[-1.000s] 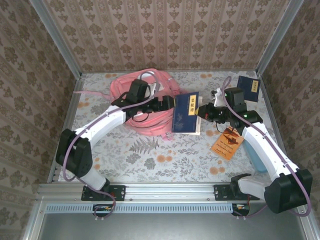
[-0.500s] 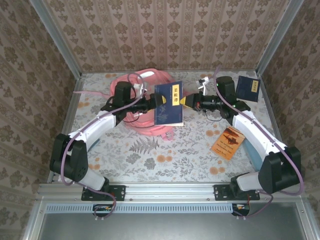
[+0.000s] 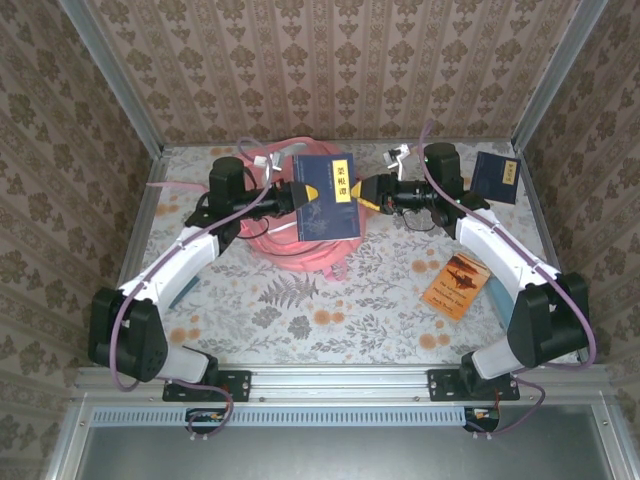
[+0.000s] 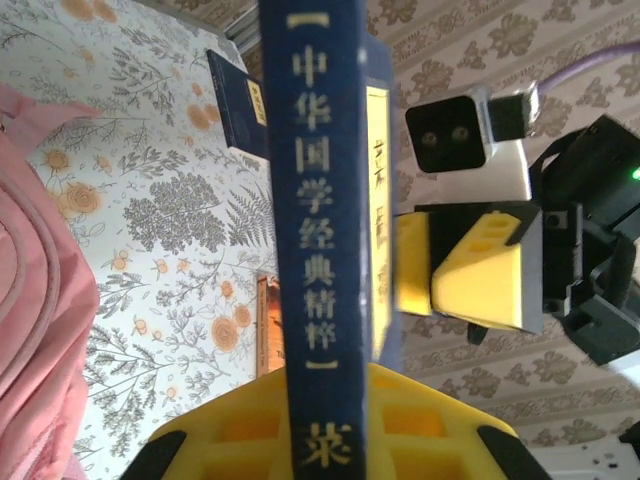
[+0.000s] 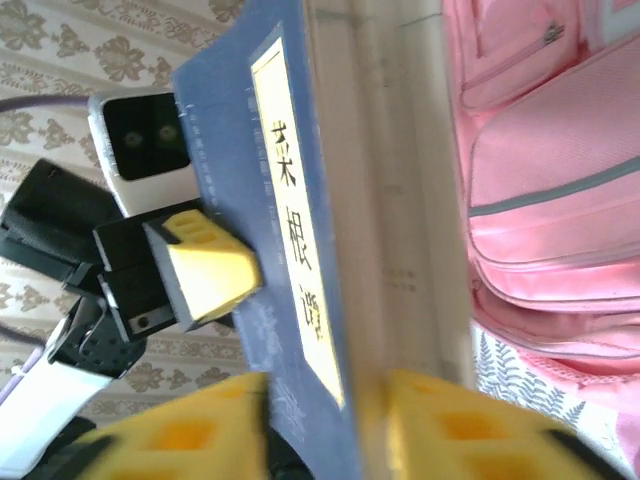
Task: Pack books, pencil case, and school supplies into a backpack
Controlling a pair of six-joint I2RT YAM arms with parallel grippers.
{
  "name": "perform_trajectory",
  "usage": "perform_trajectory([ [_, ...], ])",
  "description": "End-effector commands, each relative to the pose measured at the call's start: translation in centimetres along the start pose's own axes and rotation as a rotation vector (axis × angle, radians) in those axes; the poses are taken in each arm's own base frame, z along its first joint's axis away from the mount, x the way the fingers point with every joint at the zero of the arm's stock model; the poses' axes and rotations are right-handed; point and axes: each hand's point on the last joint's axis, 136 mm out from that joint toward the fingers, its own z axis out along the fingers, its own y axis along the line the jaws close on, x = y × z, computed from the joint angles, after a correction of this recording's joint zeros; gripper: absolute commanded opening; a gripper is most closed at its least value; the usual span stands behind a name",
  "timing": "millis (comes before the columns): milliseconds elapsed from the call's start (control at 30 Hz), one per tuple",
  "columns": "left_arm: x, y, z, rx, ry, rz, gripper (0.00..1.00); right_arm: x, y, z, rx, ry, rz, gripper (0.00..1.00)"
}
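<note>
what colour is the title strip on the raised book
Yellow title strip on navy book; best in right wrist view.

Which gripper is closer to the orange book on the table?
Right. The right gripper is behind-left of the orange book; the left gripper is farther left, above the backpack.

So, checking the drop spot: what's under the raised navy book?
The pink backpack lies below the book; the part directly beneath, including any opening, is covered.
</note>
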Motion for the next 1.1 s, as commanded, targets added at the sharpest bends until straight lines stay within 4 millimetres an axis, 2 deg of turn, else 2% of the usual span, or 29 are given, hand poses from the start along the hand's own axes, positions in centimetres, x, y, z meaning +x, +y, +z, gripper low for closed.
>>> perform_trajectory([
  [0,-2.1,-0.7,-0.9,-0.021,-0.114,0.002,0.01,-0.8,-0.7,-1.2,0.061,-0.107,0.035,0.74],
  [200,-5.6,-1.1,-2.1,-0.075,-0.326,-0.040,0.02,0.3,-0.9,0.1,-0.047,-0.168,0.170,0.99],
  [367,-7.4,-1.8,-3.4,-0.090,-0.492,-0.082,0.02,1.3,1.5,1.8,-0.157,-0.200,0.211,1.00],
  [533,-8.4,-1.8,-4.2,-0.055,-0.597,-0.168,0.01,0.6,4.1,2.7,-0.269,-0.252,0.249,1.00],
  [567,-7.9,-2.4,-3.6,-0.028,-0.590,-0.187,0.01,0.4,4.5,2.9,-0.277,-0.256,0.257,0.99],
  [667,-7.8,-2.7,-3.3,0.001,-0.604,-0.213,0.01,-0.1,5.7,3.5,-0.305,-0.269,0.267,0.99],
  [867,-7.4,-2.6,-3.0,0.011,-0.617,-0.251,0.01,-1.1,6.7,4.0,-0.365,-0.317,0.295,0.96],
  [1067,-7.2,-2.4,-2.9,0.022,-0.616,-0.276,0.00,-1.8,5.8,4.5,-0.371,-0.363,0.343,0.88],
])
